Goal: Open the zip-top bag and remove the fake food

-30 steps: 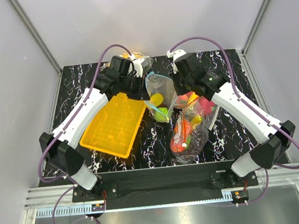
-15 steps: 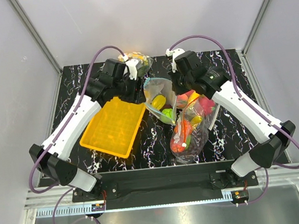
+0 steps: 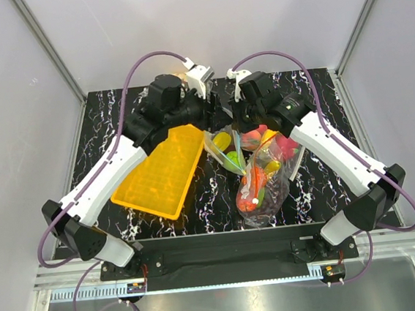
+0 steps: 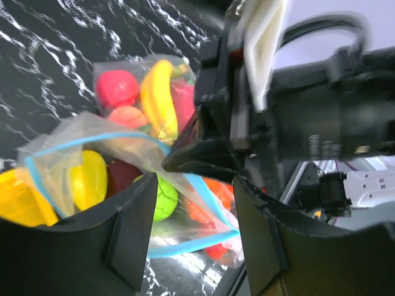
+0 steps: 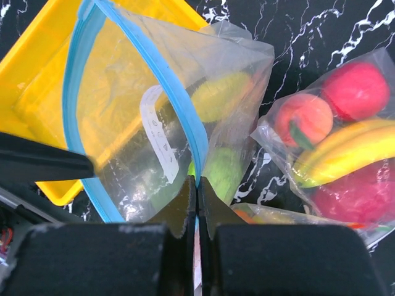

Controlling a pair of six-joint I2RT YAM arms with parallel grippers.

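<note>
Moved to upper centre: left gripper [image 4: 194,185], jaws wide, empty; right gripper [image 5: 197,185] jaws pinch zip-top bag [image 5: 154,123] lip; best seize opposite lip, part slowly, keep fake food [image 5: 219,169] contained.

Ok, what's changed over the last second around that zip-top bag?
The left gripper opened, letting go of the zip-top bag, and swung in toward the right gripper. The bag's mouth slackened and sagged toward the near side. Unchanged: the right gripper stays clamped on the blue zip strip; the yellow tray and larger fruit bag haven't moved.
</note>
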